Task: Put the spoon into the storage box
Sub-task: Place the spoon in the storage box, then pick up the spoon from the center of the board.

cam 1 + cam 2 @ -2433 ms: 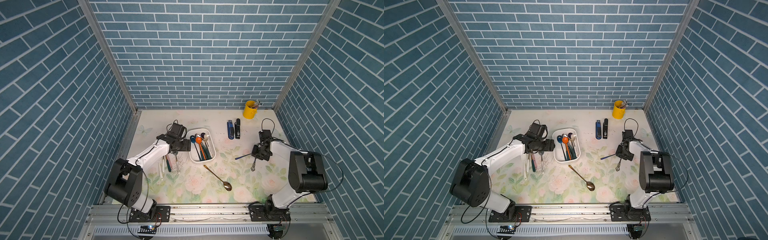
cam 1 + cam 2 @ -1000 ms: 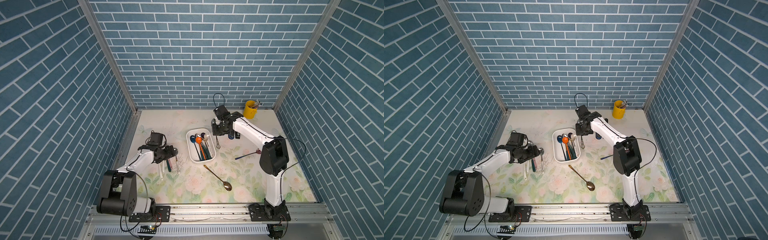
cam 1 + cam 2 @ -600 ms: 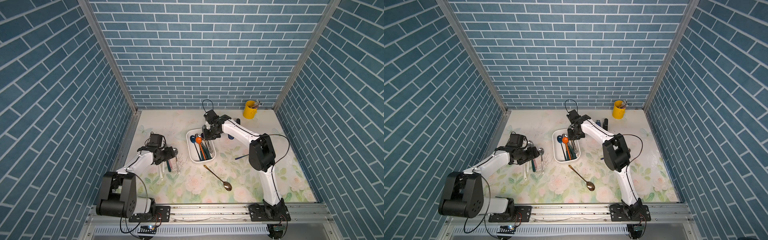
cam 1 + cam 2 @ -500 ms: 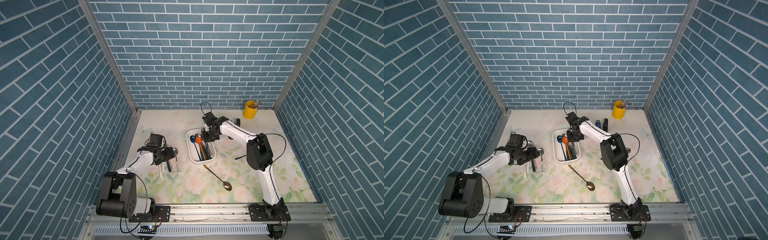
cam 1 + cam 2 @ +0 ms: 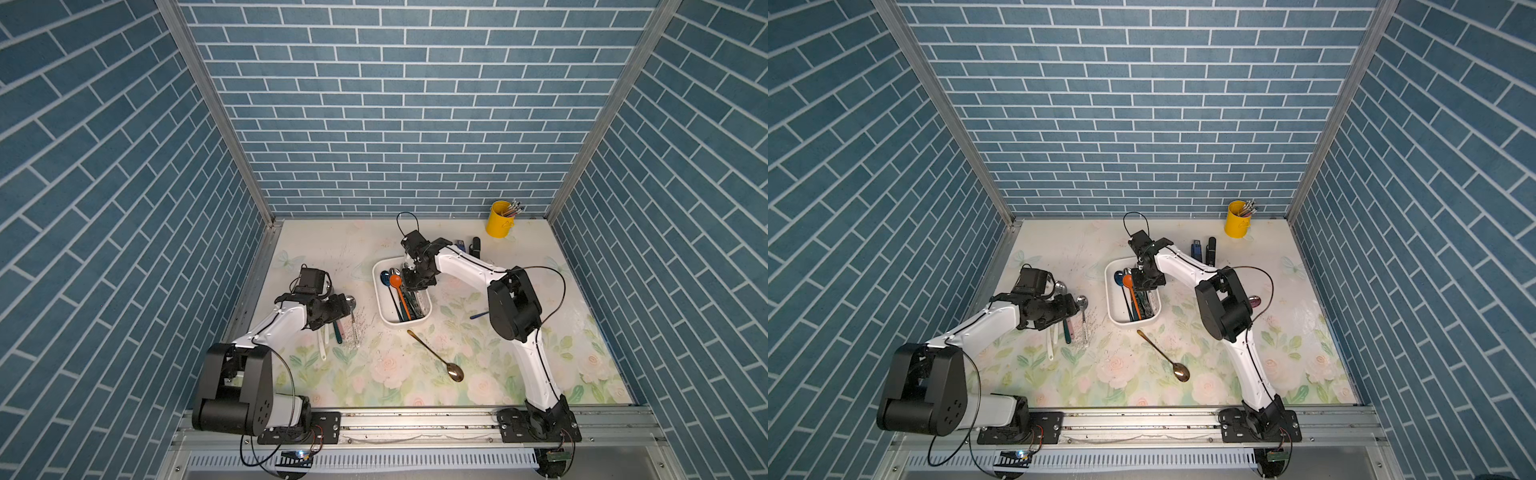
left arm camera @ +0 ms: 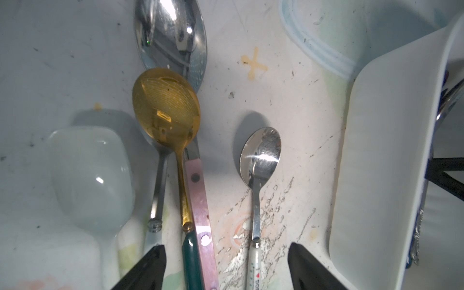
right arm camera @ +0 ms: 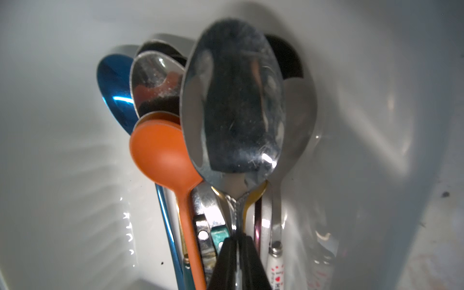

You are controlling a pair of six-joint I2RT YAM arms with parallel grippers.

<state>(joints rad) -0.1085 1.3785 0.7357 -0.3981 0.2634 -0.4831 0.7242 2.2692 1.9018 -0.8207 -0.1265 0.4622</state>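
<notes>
The storage box [image 5: 380, 299], a shallow white tray, lies mid-table in both top views and holds several spoons, among them an orange one [image 7: 165, 155] and a blue one [image 7: 113, 95]. My right gripper [image 5: 411, 276] reaches down into the box's far end. In the right wrist view its jaws [image 7: 237, 251] are shut on the thin handle of a silver spoon [image 7: 233, 100], whose bowl hangs over the other spoons. My left gripper [image 6: 227, 263] stands open above a row of spoons on the mat left of the box [image 6: 376, 150], straddling a gold spoon [image 6: 167, 110] and a small silver one [image 6: 261, 150].
A long bronze spoon [image 5: 436, 357] lies loose in front of the box. A yellow cup [image 5: 500, 218] of utensils stands at the back right, two dark objects [image 5: 1202, 251] beside it. A white ceramic spoon [image 6: 93, 175] lies at the row's end.
My right arm has swung from the table's right side to the box and lowered the silver spoon into it. My left arm has moved left and down over the spoon row.
</notes>
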